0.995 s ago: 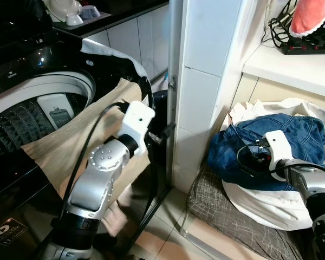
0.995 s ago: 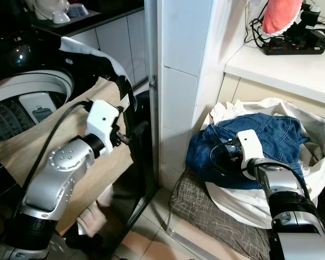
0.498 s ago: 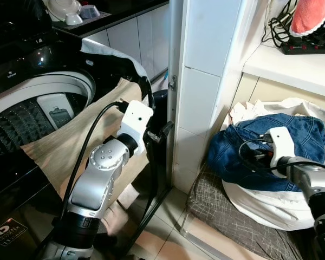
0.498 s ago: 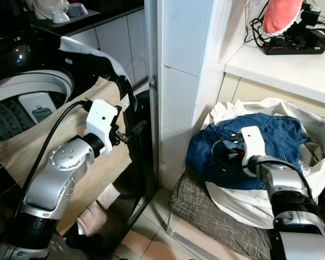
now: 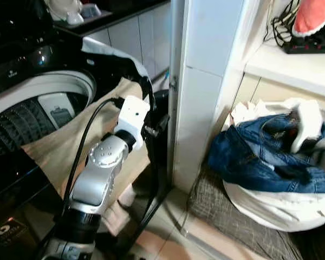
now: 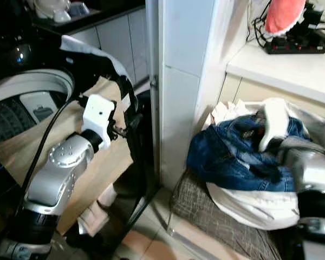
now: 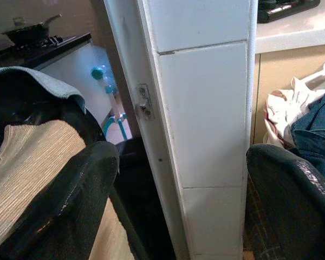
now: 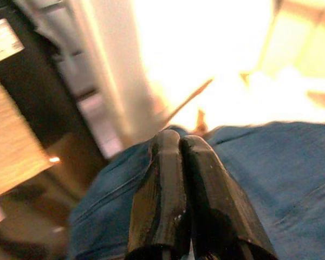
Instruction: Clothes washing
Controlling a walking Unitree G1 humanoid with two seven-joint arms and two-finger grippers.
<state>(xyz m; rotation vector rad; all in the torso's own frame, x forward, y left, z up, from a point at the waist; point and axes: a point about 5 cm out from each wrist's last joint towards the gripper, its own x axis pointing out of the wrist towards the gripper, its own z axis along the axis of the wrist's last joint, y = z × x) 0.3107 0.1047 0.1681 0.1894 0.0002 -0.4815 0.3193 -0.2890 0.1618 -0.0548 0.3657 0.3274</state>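
Eye views: a washer is seen at left with its drum open, and a beige cloth is draped over its front rim. The left gripper is held in front of that cloth, just beside the white tiled pillar. At right, jeans are heaped on top of a white bag, which rests on a grey checked cushion. The right gripper is blurred, raised over the far part of the jeans; from here it cannot be told how its jaws stand. A power strip and a pink cloth are seen on the bench at far right.

Left wrist view: the two fingers are spread wide with nothing between them. The pillar is seen ahead, the beige cloth on one side, the jeans and bag on the other.

Right wrist view: the fingers are pressed together with nothing seen pinched. The jeans are seen close beneath them. The background is overexposed and blurred.
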